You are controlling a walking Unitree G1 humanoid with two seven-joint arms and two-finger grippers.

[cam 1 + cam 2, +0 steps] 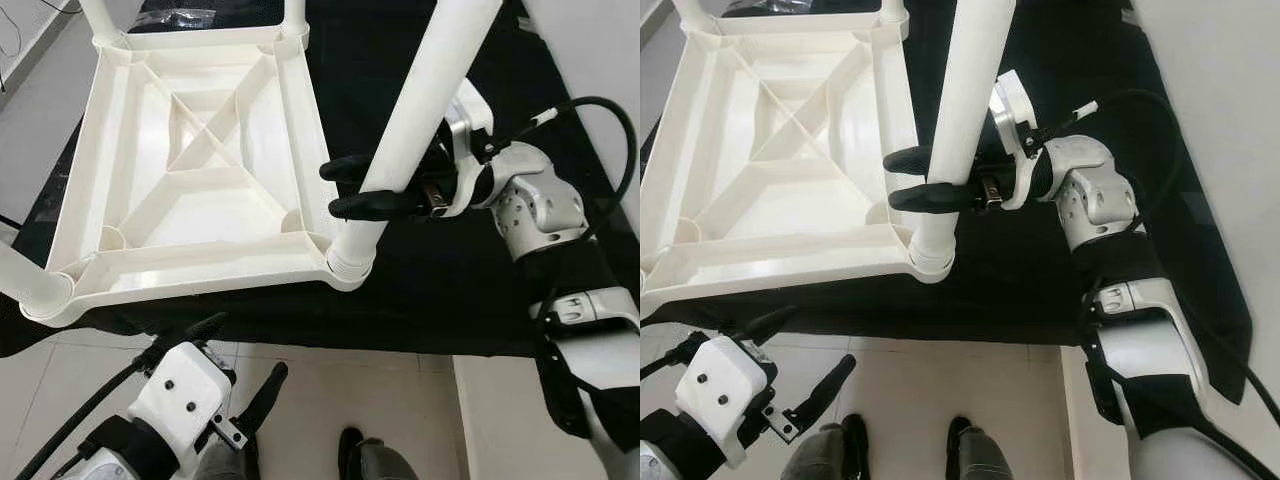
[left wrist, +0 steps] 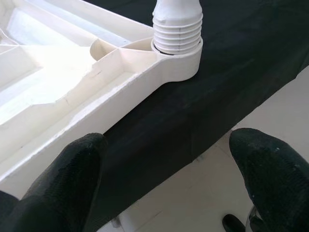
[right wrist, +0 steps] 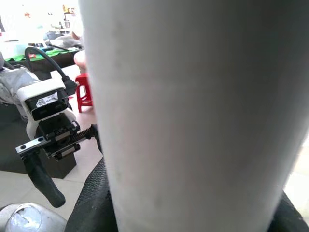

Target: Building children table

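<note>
The white plastic children's table lies upside down on a black cloth. A white table leg stands tilted in the near right corner socket, its ribbed end only partly in the ring. My right gripper is shut on this leg a little above the socket, one finger on each side. The leg's white surface is right up against the right wrist camera. My left gripper hangs open a little above the level of the black cloth, in front of the table's near edge. Other legs stand in the far corners and the near left corner.
The black cloth extends to the right of the table. Light floor tiles and my feet lie in front. A pale wall runs along the right. A red stool stands far off.
</note>
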